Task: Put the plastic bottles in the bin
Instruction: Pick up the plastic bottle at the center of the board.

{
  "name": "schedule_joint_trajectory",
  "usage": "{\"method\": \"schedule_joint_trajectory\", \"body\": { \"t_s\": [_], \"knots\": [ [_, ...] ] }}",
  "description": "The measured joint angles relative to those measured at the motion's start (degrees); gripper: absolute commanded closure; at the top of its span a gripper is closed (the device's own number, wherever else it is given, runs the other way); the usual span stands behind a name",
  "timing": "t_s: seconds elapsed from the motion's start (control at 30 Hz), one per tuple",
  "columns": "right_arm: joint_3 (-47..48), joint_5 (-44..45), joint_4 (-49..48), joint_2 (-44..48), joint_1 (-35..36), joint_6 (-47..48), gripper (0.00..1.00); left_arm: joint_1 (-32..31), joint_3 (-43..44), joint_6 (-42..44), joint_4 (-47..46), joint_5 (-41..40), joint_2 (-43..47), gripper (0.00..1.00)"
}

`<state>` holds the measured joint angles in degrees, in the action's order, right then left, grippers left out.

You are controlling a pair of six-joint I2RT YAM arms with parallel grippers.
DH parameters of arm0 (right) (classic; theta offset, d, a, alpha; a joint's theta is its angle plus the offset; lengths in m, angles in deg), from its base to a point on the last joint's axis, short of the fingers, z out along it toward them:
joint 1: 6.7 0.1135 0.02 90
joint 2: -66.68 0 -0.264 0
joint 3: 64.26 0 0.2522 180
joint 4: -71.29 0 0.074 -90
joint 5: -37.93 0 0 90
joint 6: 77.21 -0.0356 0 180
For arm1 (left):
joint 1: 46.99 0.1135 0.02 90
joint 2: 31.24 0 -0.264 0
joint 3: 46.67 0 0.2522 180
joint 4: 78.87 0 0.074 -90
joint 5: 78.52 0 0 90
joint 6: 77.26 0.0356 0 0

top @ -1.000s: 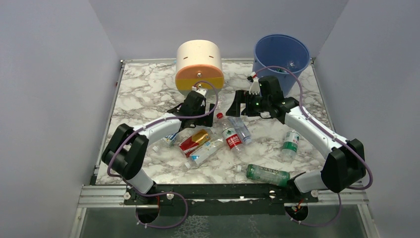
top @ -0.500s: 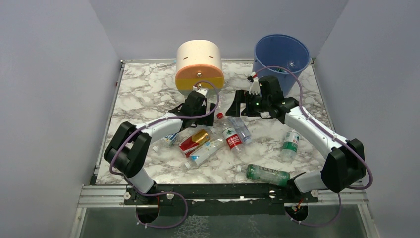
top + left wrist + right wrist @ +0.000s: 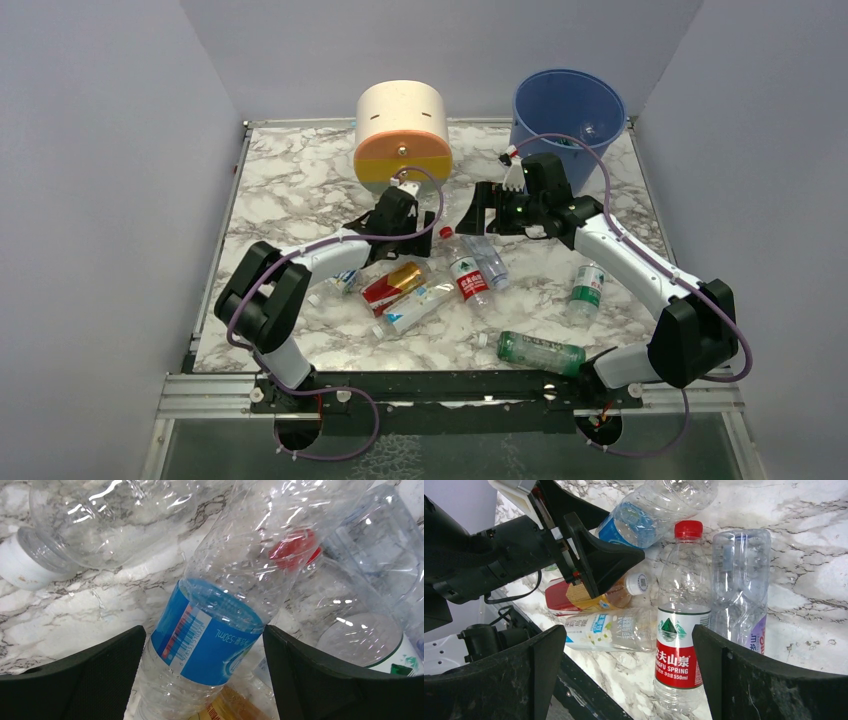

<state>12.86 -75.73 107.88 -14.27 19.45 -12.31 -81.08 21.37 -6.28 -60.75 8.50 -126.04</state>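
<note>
Step in hand: pick-up by the left arm. The left gripper [image 3: 202,645] is down in the bottle pile with its jaws apart, 1 on each side of the blue-label bottle [image 3: 212,625], which lies on its side. From the wrist view I can't tell for sure if the pads already touch the label; no squeeze shows. The right gripper [image 3: 629,645] has its jaws spread wide with nothing in them, and hangs over the red-label bottle [image 3: 676,650] and a clear purple-label bottle [image 3: 741,585] lying side by side.

Next move, my read: close on the blue label, lift clear of the neighbours leaning on it, then carry right and back to the bin [image 3: 560,105]. The right arm sits between the pile and the bin, so 1 arm has to give way. The bottle is thin-walled, likely to crush or slip.

The bin stands at the far right corner of the table, upright. Its contents are hard to read.

Other bottles on the table:
- 1 red-and-gold [image 3: 392,283], beside a white-label one [image 3: 420,305]
- 1 green one [image 3: 588,285] further right, apart from the pile
- 1 green one [image 3: 540,351] near the right arm's base

Surface: white marble-pattern tabletop [image 3: 300,190] with grey veins, metal rail [image 3: 450,385] at the near edge. A cream-and-orange drawer unit [image 3: 402,130] sits far centre. Plain pale grey walls on 3 sides.
</note>
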Motion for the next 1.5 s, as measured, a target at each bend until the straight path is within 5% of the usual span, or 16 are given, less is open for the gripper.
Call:
{"method": "schedule_joint_trajectory", "body": {
  "t_s": [0.53, 1.5],
  "knots": [
    [0.0, -0.5, 0.0, 0.0, 0.0, 0.0, 0.00, 0.0, -4.9, -1.7, -2.3, 0.5, 1.7, 0.30],
    [0.1, -1.4, 0.1, 0.0, 0.0, -0.4, 0.01, -0.2, -6.2, -3.1, 2.2, 0.8, 17.4, 0.33]
  ]
}}
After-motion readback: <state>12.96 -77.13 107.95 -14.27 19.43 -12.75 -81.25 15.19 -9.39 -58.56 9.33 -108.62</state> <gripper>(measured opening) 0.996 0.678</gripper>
